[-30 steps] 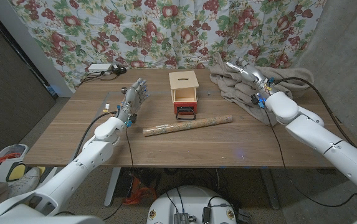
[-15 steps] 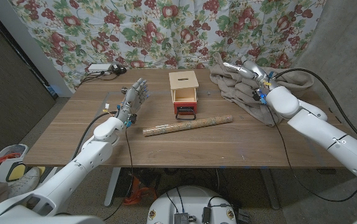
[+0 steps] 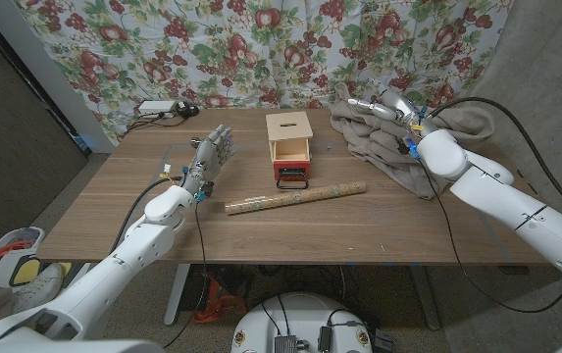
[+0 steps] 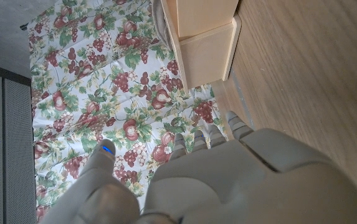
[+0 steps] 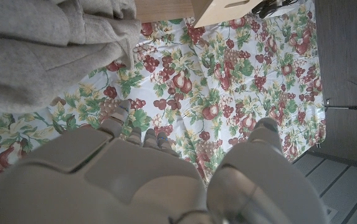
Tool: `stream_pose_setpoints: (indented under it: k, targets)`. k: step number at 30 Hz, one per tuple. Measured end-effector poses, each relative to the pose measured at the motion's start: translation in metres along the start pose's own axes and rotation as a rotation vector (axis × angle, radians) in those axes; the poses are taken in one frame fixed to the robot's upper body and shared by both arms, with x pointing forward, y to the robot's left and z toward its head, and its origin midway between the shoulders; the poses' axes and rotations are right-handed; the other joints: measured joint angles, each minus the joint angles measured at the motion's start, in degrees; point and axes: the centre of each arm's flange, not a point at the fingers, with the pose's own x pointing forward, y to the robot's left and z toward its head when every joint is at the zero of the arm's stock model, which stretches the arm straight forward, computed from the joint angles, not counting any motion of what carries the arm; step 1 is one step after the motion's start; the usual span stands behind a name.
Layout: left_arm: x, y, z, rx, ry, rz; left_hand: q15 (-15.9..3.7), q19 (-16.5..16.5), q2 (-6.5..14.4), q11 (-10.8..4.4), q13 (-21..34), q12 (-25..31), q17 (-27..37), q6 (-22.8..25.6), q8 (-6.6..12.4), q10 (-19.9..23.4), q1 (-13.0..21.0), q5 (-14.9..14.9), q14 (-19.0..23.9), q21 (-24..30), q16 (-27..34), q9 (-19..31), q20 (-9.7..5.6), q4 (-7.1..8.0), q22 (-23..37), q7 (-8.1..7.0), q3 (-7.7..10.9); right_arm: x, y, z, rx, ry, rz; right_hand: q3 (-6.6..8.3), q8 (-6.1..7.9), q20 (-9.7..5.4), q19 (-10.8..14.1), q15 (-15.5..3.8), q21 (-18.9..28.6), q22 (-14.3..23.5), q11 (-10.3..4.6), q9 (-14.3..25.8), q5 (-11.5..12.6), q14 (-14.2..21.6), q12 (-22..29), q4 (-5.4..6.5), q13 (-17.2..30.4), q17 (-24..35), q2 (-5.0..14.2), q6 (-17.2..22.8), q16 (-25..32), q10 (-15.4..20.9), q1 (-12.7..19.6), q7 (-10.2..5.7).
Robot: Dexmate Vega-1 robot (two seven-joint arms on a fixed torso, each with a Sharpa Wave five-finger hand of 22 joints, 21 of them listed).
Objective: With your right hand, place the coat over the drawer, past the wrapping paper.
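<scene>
Right hand (image 3: pixel 386 106) has shifted slightly left over the coat (image 3: pixel 398 137) since a second ago; fingers look stretched out, apart, grip on fabric not visible. Coat's near right part is hidden behind the arm. Left hand (image 3: pixel 211 154) stands upright, fingers apart, holding nothing. Wrapping paper (image 3: pixel 295 197) lies in front of the drawer (image 3: pixel 290 149). Coat is grey, rumpled, heaped at the table's (image 3: pixel 114 206) far right, beside the drawer, apart from it.
</scene>
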Motion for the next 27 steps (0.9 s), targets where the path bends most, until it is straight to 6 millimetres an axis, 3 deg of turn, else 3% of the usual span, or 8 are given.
stream_pose_setpoints:
  k: [27]
  targets:
    - [-0.008, -0.002, 0.000, 0.011, -0.004, 0.008, 0.00, -0.52, -0.25, 0.00, 0.02, 0.00, -0.01, 0.40, -0.01, 0.00, -0.25, 0.00, 0.00, -0.86, 0.00, 0.00, -0.51, -0.47, 0.00, 0.40, -0.48, 0.007, -0.009, 0.017, -0.297, 0.033, -0.038, -0.20, 0.00, 0.87, -0.86, 0.97, -0.13, 0.01, 0.74, -0.01, 0.45, -0.96, 0.00, 0.20, 0.03, 0.02, 0.23, -0.22, 0.00, -0.74, 0.22, 0.22]
